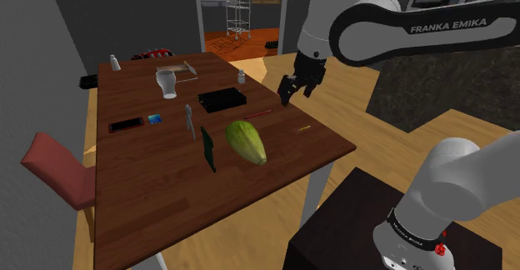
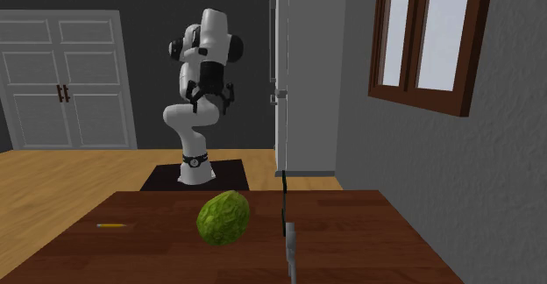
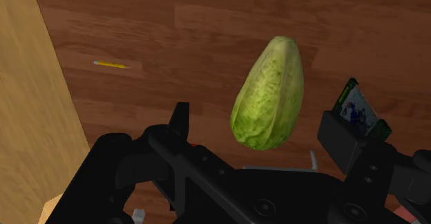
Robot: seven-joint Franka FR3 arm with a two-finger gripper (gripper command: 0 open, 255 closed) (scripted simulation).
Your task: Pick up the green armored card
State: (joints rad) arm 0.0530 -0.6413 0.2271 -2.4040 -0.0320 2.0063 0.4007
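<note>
Pincer (image 1: 292,88) hangs high over the desk (image 1: 142,202) at the edge on the pencil's side, fingers spread, pinching nothing. This is judged an approach posture, readied for the card. The green card (image 1: 207,150) stands upright on its thin edge toward the desk's middle, just beside the green vegetable (image 1: 247,141) and well apart from the pincer. That stance offers both flat faces for a pinch, though the vegetable crowds one side. Count: one card, one vegetable, one yellow pencil (image 1: 304,128), one glass (image 1: 167,82).
</note>
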